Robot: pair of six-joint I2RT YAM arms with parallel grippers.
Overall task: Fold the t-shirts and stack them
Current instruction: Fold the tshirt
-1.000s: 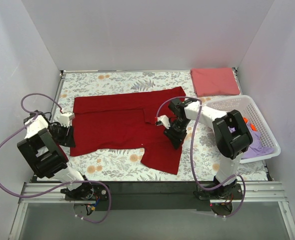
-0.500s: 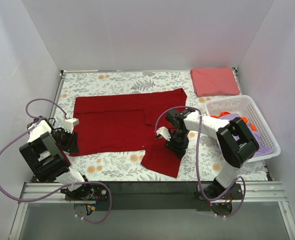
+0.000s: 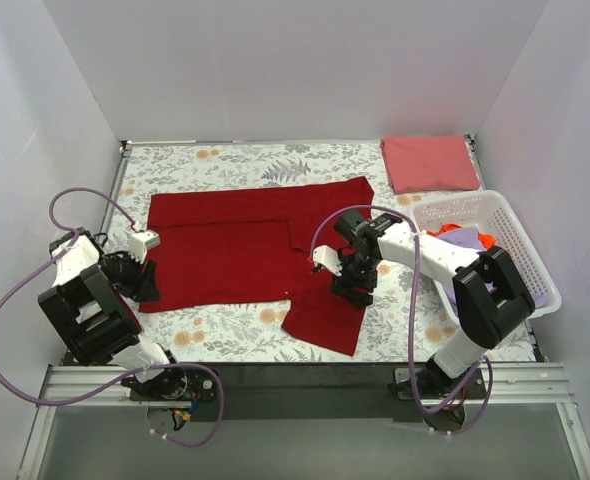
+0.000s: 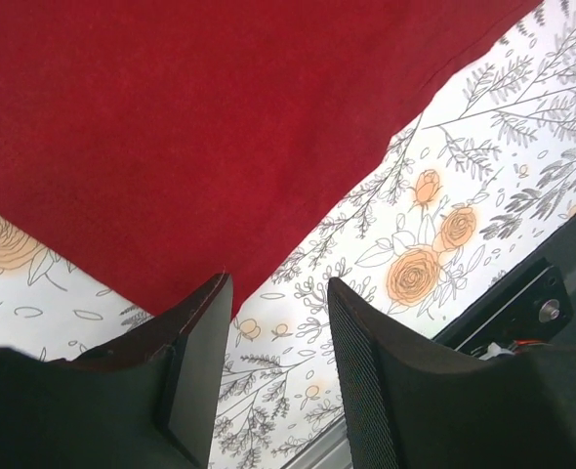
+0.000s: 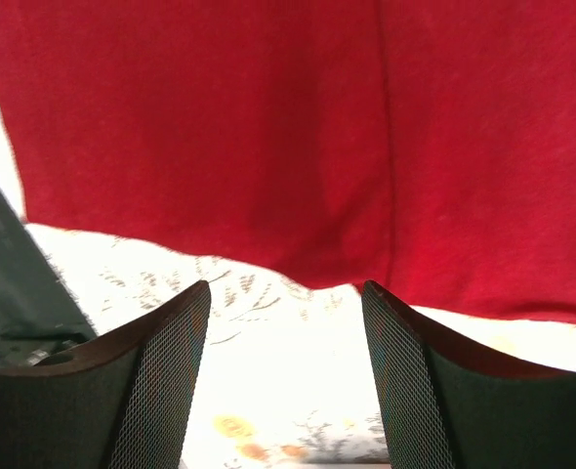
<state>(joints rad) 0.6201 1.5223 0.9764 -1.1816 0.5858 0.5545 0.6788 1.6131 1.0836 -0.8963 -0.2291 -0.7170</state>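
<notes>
The red shirt [image 3: 235,245] lies flat on the flowery cloth [image 3: 235,165]. The left gripper [image 4: 276,293] and right gripper [image 5: 286,293] are partly open at its edges, holding nothing. Each should pinch only the shirt, not the cloth under it.

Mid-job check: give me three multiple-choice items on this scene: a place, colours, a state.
1. Where does the folded pinkish-red fabric t-shirt lie? A near left corner; B far right corner; C centre.
2. Which fabric colours show in the white plastic lattice basket? A green, blue; B black only; C lavender, orange.
3. How are the right arm's fingers? A open, empty; B shut on a cable; C shut on a sleeve.
B: it sits beyond the basket. C: both colours show inside it. A: the wrist view shows floral-printed cloth and the deep crimson red t-shirt through their gap.
</notes>
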